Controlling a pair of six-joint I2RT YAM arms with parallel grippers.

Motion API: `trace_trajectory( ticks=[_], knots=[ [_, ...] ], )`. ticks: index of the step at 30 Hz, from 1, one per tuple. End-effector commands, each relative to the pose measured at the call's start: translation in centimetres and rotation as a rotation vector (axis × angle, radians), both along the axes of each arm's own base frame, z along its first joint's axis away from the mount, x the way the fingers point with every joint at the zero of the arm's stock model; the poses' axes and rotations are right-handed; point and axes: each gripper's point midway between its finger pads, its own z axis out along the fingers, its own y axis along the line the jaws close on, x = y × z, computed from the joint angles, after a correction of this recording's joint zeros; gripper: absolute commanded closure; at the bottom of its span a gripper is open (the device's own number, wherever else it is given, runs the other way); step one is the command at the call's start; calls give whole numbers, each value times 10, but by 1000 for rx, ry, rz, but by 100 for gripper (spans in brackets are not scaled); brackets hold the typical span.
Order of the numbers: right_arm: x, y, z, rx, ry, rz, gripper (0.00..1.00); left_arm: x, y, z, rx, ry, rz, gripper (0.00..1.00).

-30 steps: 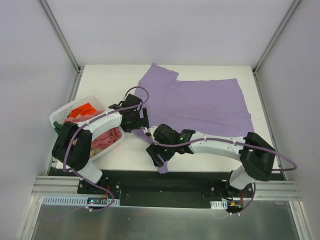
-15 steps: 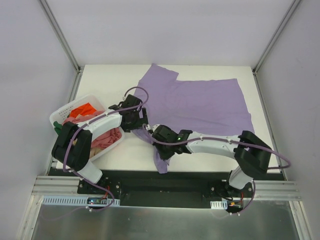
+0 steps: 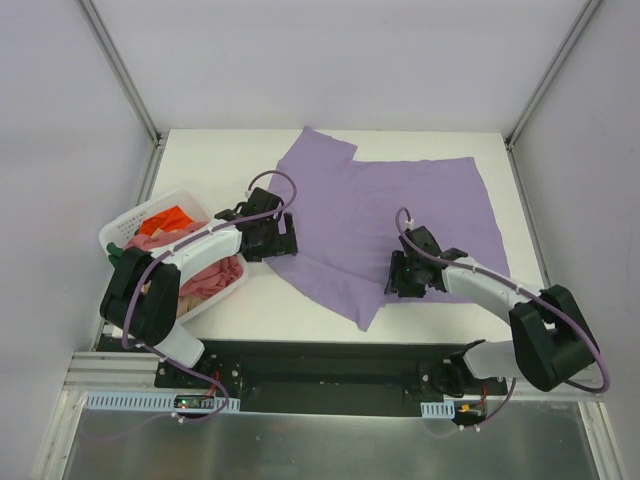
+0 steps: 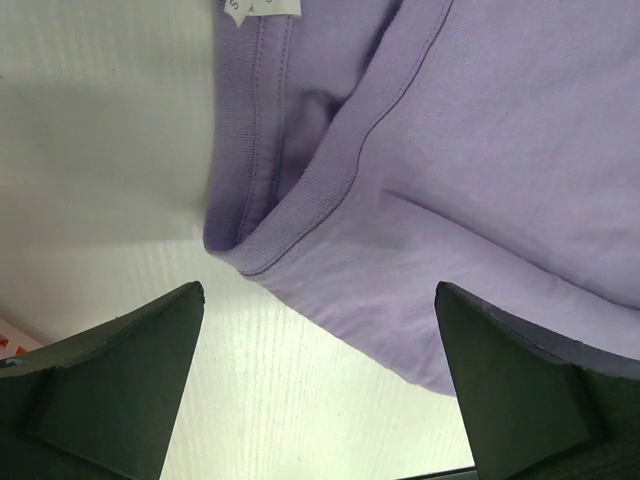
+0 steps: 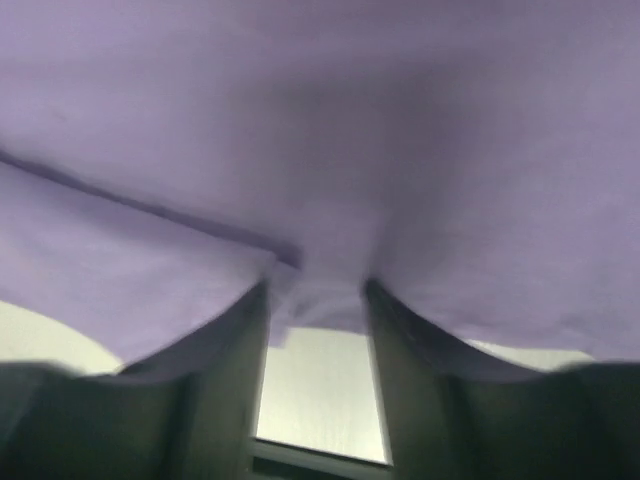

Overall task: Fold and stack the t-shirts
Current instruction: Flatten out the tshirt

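Observation:
The lavender t-shirt [image 3: 390, 205] lies spread across the white table, with one sleeve pointing at the near edge. My left gripper [image 3: 283, 240] is open and empty, just above the table beside the shirt's collar [image 4: 270, 200], with the cloth's edge between its fingertips [image 4: 320, 290]. My right gripper [image 3: 397, 275] is at the shirt's near hem. Its narrow jaws [image 5: 315, 290] are opening around a bunched fold of lavender cloth. An orange-red shirt [image 3: 165, 218] and a salmon pink shirt [image 3: 212, 275] lie in the basket.
A white plastic laundry basket [image 3: 120, 232] stands at the table's left edge, right beside my left arm. Bare table shows near the front edge [image 3: 270, 310]. Metal frame posts rise at the far corners.
My right gripper has swept from the front left to the right along the near hem. The hanging sleeve bunch has been drawn out flat. My left gripper has stayed at the collar.

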Motion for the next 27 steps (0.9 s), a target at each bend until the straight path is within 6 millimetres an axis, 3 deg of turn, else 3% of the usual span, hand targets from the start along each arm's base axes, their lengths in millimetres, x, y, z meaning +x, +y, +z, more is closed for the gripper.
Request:
trace_trajectory(
  ticks=[1,3,6,11,16,19,22,27],
  knots=[
    [10,-21,5,-111,-25,21,36,-3,-8,12,-55,-8,-36,1],
    [10,-17,18,-81,-60,46,18,-9,-16,17,-78,-13,-57,1],
    [15,-25,43,-83,-154,11,4,-24,-38,28,-130,-16,-131,1],
    [34,-60,74,-119,-292,-162,4,-64,-101,43,-227,8,-326,1],
    [45,-98,67,-97,-232,-370,4,-97,-176,37,-330,56,-541,1],
    [49,-113,63,-90,-229,-422,4,-103,-203,24,-317,80,-596,1],
    [49,-127,56,-92,-212,-478,4,-111,-208,13,-319,130,-612,1],
    [50,-144,44,-97,-182,-533,4,-126,-171,-12,-241,165,-557,1]
  ],
)
